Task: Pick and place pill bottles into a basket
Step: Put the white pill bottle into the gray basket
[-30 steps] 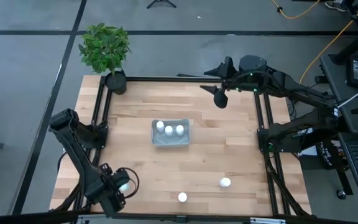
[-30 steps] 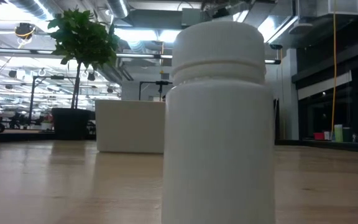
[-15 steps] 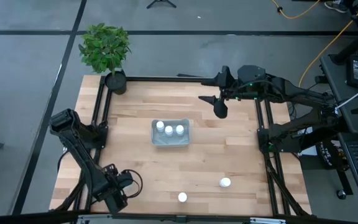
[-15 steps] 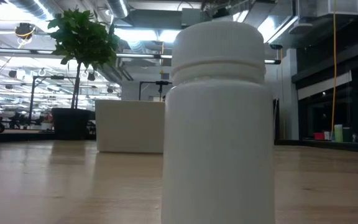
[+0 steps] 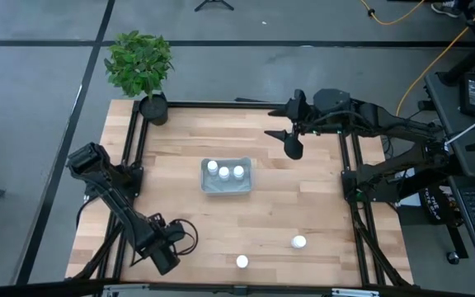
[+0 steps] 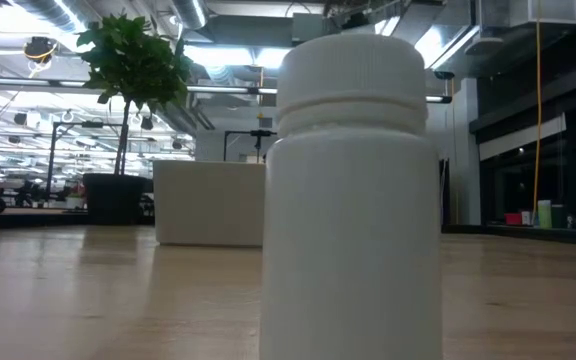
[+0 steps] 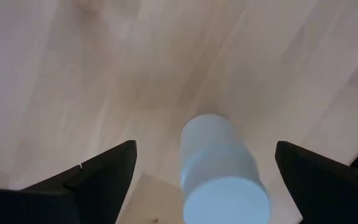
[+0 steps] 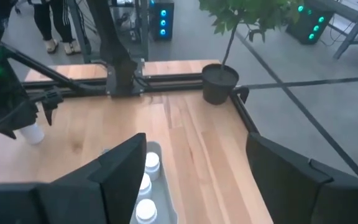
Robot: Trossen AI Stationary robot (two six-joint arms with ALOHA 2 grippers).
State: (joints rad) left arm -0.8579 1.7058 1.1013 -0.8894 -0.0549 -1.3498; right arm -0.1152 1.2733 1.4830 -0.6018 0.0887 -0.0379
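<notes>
The pale basket (image 5: pixel 227 177) sits mid-table with three white pill bottles (image 5: pixel 224 172) standing in it. Two more bottles stand on the wood near the front edge (image 5: pixel 242 261) (image 5: pixel 298 242); one of them fills the low view (image 6: pixel 353 200). My left gripper (image 5: pixel 174 246) is low at the near left, open. A sixth bottle (image 7: pixel 222 168) rests on the table between its fingers, which do not touch it; the high view hides this bottle. My right gripper (image 5: pixel 291 136) is open and empty, above the far right of the table.
A potted plant (image 5: pixel 143 70) stands at the far left corner. A black frame (image 5: pixel 349 177) runs along the table's edges. Bare wood lies between the basket and the near bottles. People's legs (image 8: pixel 48 22) show beyond the table in the right wrist view.
My left gripper has gone a little toward the table's right edge along the near side, coming down low, and now covers the bottle that showed beside it in the high view. My right gripper has shifted slightly toward the near edge. The bottles and the basket have kept still.
</notes>
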